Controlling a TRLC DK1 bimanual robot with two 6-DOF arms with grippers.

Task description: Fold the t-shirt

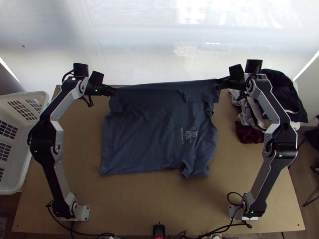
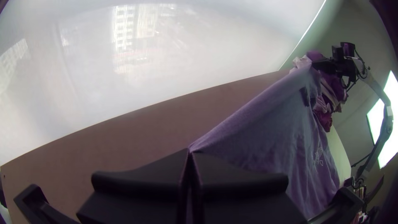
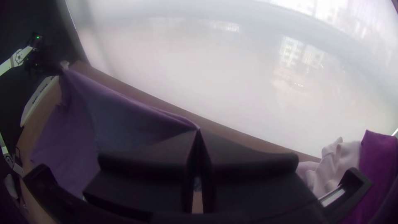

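Left hand (image 1: 113,92) and right hand (image 1: 220,83) are both closed, each holding one end of the far edge of the shirt (image 1: 155,131). Its body lies on the surface (image 1: 159,199) toward the arms' bases, long axis crosswise; the fold should probably come nearward, hands together.

Pale screen (image 1: 131,44) glaring bright; wrist views' corners dark, detail uncertain.

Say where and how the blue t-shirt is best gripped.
I'd grip the t-shirt by both ends of its far edge, left gripper from the left, right gripper from the right, as now: that edge runs nearly straight between them, the rest spread nearer the bases.
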